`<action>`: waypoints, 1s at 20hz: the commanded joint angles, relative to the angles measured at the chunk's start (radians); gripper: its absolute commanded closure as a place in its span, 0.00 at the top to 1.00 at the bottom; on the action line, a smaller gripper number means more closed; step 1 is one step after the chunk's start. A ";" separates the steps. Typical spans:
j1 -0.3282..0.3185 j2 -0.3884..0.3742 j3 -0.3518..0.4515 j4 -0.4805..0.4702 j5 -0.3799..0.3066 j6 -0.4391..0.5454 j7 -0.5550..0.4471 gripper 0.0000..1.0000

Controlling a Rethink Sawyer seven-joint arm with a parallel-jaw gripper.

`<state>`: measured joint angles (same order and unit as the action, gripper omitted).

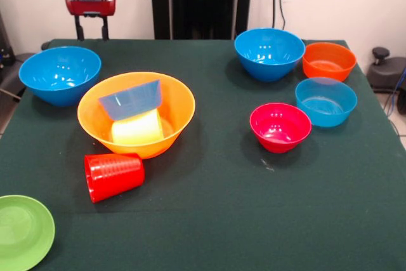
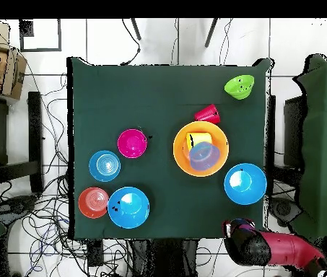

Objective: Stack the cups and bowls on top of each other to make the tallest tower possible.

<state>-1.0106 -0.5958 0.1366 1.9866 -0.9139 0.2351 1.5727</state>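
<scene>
The big yellow-orange bowl (image 1: pixel 179 107) (image 2: pixel 181 155) stands left of centre. Inside it a pale blue bowl (image 1: pixel 130 99) (image 2: pixel 204 156) leans tilted over the yellow cup (image 1: pixel 137 129) (image 2: pixel 198 138), which lies on its side. The red ribbed cup (image 1: pixel 113 176) (image 2: pixel 207 113) lies on its side on the cloth, touching the big bowl's near side. My gripper (image 1: pixel 91 30) hangs open and empty above the table's far left edge, behind a deep blue bowl (image 1: pixel 60 74) (image 2: pixel 245 184).
On the right stand a second deep blue bowl (image 1: pixel 269 53) (image 2: pixel 128 207), an orange bowl (image 1: pixel 328 61) (image 2: pixel 93 202), a pale blue bowl (image 1: pixel 325 101) (image 2: pixel 105 165) and a pink-red bowl (image 1: pixel 280 127) (image 2: pixel 132 143). A light green bowl (image 1: pixel 22 231) (image 2: pixel 239 86) sits at the near left corner.
</scene>
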 commanded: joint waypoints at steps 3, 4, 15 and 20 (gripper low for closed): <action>-0.003 -0.056 0.100 -0.049 0.086 0.088 0.008 1.00; -0.009 -0.073 0.114 -0.045 0.104 0.115 -0.012 1.00; -0.026 -0.079 0.176 -0.097 0.172 0.215 -0.088 1.00; -0.015 -0.057 0.201 -0.135 0.146 0.254 -0.130 1.00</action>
<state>-1.0557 -0.6871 0.2102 1.9580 -0.7839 0.3721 1.5727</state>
